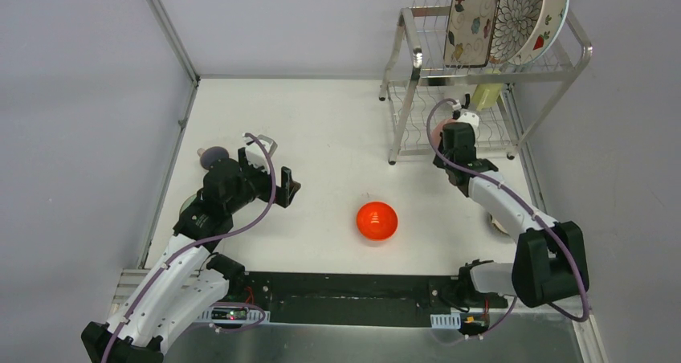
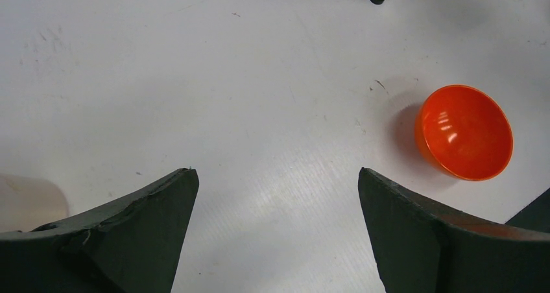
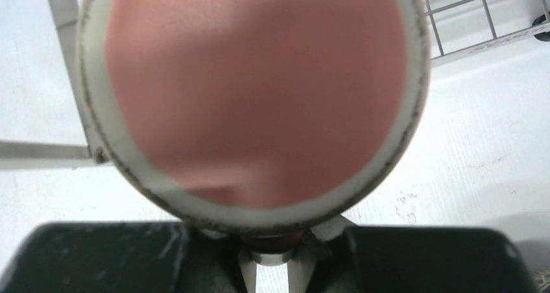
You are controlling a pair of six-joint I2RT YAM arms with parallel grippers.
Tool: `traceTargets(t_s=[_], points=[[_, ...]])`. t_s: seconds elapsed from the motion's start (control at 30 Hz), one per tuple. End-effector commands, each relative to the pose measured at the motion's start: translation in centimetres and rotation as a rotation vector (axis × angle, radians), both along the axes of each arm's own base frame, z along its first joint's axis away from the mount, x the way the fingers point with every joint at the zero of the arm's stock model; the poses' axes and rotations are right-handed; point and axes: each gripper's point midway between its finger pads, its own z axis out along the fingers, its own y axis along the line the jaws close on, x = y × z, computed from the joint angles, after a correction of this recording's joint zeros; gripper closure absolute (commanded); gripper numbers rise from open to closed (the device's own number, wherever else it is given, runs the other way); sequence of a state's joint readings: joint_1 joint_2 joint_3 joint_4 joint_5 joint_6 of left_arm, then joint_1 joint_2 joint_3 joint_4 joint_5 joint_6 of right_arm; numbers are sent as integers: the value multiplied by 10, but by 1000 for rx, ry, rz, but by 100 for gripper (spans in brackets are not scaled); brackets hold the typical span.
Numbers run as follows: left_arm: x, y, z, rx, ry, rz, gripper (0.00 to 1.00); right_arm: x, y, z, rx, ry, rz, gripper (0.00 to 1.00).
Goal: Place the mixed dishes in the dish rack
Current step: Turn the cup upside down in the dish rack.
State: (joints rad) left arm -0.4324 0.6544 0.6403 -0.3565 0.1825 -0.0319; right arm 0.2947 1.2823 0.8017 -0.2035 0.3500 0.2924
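Right wrist view: the right fingers [image 3: 415, 260] are closed to a narrow gap on the edge of a pink cup with a white rim [image 3: 259, 92], whose mouth fills the space straight ahead of them. Beyond the cup, up and to the right of the fingers, lie wires of the tall silver metal wire dish rack [image 3: 467, 14]. Left wrist view: the left fingers [image 2: 130, 241] are spread wide with nothing between them but bare white tabletop [image 2: 259, 79]. A glossy red-orange round bowl [image 2: 464, 132] sits upright ahead of the right-hand finger, apart from it. A pale blur lies outside the other finger; what it is cannot be told. Top external view: the right fingers hold the cup at the rack's lower tier, and a yellow cup [image 1: 487, 96] stands just beyond them. On the slotted upper shelf above them, two plates stand on edge: a floral rectangular plate [image 1: 472, 22] and a round dark-petal plate [image 1: 518, 18] with strawberries on its white rim. The left fingers are well apart from the rack.
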Motion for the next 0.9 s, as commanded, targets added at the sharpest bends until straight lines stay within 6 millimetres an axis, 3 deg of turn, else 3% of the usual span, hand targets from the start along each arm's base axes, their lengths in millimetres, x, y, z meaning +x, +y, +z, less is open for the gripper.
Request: traceTargets(t_s=[0.0, 0.2, 0.53, 0.87], points=[[3, 2, 10, 12, -39, 10, 1, 49, 0, 50, 58, -181, -15, 100], [4, 2, 10, 13, -38, 11, 1, 64, -12, 38, 63, -146, -37, 100], [2, 3, 12, 8, -48, 11, 1, 94, -23, 41, 26, -136, -52, 100], [0, 3, 14, 2, -57, 3, 1, 113, -30, 27, -15, -91, -43, 100]])
